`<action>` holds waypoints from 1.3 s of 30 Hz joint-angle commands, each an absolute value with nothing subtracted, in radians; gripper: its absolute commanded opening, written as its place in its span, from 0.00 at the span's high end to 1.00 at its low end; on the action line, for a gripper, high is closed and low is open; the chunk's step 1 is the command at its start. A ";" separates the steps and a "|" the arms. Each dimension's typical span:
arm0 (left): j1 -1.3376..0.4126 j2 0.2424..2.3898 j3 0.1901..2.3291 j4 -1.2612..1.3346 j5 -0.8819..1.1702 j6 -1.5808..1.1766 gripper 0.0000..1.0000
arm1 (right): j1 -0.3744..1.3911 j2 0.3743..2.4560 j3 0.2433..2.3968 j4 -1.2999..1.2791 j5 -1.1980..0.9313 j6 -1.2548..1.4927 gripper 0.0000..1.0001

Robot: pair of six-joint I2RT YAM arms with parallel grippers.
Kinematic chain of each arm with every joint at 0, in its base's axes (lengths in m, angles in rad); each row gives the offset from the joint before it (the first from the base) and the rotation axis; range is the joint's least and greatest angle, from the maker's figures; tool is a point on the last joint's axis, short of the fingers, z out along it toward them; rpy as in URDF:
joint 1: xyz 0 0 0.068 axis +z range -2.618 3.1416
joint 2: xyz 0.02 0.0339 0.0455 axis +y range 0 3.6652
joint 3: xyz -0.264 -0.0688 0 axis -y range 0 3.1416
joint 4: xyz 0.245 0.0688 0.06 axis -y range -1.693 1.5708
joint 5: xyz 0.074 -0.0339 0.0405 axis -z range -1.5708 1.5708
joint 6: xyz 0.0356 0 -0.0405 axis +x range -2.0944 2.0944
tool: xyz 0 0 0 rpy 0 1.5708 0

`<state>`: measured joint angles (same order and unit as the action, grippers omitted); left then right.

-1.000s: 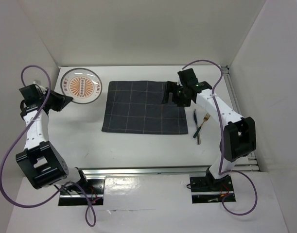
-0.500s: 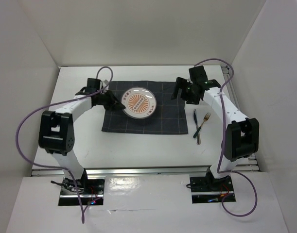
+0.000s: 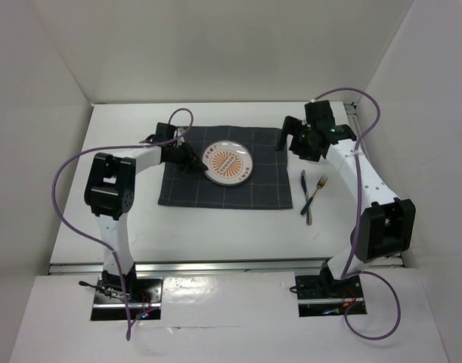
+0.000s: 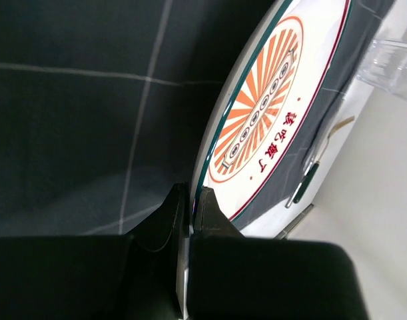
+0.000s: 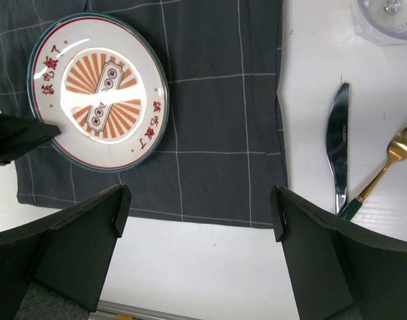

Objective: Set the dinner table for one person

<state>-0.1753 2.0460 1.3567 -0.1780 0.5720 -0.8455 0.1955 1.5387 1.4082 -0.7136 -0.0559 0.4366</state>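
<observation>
As left tool point(image 3: 196, 161) clamps it, plate point(image 3: 231, 162) slid right.

The plate point(image 3: 227, 162) has left the far-left corner of the desk point(image 3: 215, 227) — it is now on the checked mat point(image 3: 181, 189), near the centre, carried there by the left gripper point(image 3: 202, 164). The right gripper point(image 3: 295, 141) has drawn back off the mat's right edge.

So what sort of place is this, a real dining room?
Probably a lab test cell, not a home: plain white walls box in the white tabletop, a metal rail runs along its near edge, and one plate is over a checked mat.
</observation>
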 commanded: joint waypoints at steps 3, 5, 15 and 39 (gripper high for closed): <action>-0.179 2.109 1.437 -0.198 0.566 -0.845 0.84 | 0.187 1.499 1.437 -0.755 -0.023 0.446 0.01; -0.179 2.118 1.462 -0.270 0.537 -0.830 0.64 | 0.187 1.499 1.448 -0.765 -0.014 0.456 0.01; -0.198 2.059 1.546 -0.405 0.462 -0.714 0.00 | 0.034 1.630 1.629 -0.862 0.090 0.497 0.04; -0.238 1.727 1.611 -0.672 0.275 -0.542 0.02 | -0.143 2.089 1.831 -0.778 0.107 0.515 0.38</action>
<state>-0.2203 1.7679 1.6215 -0.6582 0.2687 -0.5751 -0.1223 2.0811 1.7706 -0.8085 0.1165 0.5045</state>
